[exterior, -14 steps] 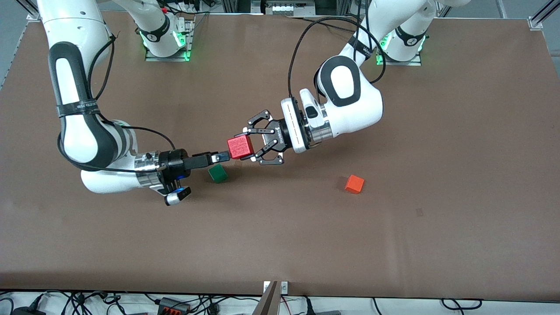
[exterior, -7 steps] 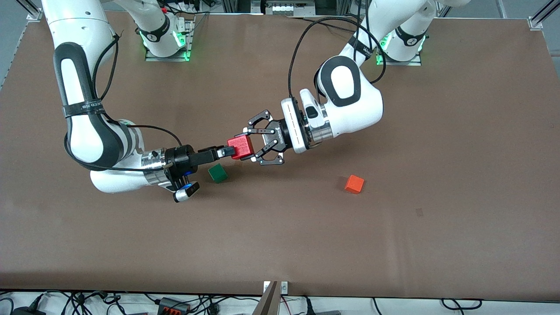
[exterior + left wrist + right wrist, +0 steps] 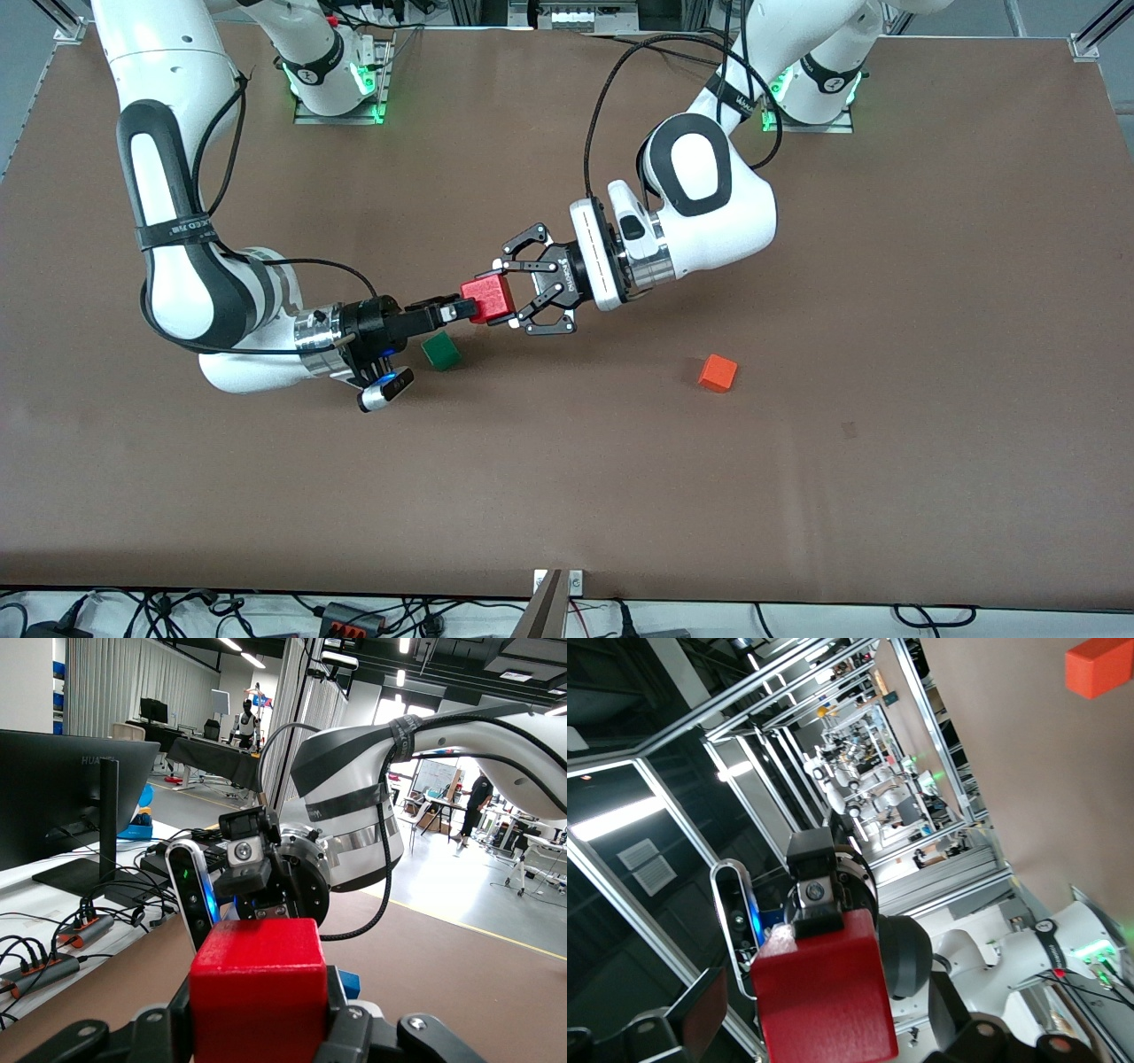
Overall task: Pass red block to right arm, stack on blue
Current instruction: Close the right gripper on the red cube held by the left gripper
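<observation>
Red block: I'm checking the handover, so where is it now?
In the front view the red block is in the air mid-table, between the left hand and right hand, just above the green block.

The blue cube cannot be seen anywhere. The green cube (image 3: 440, 351) is partly covered by the right tool (image 3: 461, 310), whose finger spacing is unclear.

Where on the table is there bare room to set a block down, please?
Bare table stretches from the orange cube to the left arm's end, and nearer the camera. It is crowded where left gripper and right gripper meet at the red block, above the green cube.
</observation>
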### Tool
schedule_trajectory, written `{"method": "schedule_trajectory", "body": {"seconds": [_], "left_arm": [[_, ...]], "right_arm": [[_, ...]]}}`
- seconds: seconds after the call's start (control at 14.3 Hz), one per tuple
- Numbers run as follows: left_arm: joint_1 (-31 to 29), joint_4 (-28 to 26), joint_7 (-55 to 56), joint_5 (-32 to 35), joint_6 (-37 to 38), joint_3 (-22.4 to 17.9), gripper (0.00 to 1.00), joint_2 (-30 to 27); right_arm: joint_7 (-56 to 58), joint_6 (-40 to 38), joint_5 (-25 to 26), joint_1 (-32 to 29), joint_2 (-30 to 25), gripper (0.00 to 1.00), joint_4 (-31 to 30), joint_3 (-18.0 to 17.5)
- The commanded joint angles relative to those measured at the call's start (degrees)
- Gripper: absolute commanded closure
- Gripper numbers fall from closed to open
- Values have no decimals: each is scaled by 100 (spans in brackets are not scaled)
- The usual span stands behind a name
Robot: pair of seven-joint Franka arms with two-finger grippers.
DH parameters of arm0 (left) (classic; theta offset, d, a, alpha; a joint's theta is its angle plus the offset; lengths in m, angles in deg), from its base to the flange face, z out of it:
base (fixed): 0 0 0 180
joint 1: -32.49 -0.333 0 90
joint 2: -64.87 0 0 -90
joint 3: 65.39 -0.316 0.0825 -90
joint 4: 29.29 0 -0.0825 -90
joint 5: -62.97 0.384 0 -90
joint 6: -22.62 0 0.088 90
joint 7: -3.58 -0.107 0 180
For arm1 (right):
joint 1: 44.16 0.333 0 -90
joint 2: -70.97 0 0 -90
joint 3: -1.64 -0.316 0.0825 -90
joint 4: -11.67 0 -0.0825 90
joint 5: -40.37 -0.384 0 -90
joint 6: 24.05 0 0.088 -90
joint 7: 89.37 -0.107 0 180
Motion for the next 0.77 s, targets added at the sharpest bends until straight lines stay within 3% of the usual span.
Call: {"method": "schedule_trajectory", "body": {"seconds": [0.0,0.14,0.28,0.49,0.56,0.7], "left_arm": [[31,133,-258,-161,-109,-36,91,53],[31,133,-258,-169,-109,-27,91,53],[14,141,-266,-152,-100,-53,91,53],[13,141,-275,-152,-100,-62,91,53],[13,133,-267,-152,-100,-62,91,53],[13,115,-284,-152,-100,-71,91,53]], "right_arm": [[-32,-97,-140,26,125,0,180,0],[-6,-97,-140,61,125,4,180,0],[152,-97,-140,87,133,21,180,0],[144,-97,-149,87,151,54,180,0],[74,-106,-157,87,151,94,180,0],[3,-106,-157,87,169,100,162,0]]}}
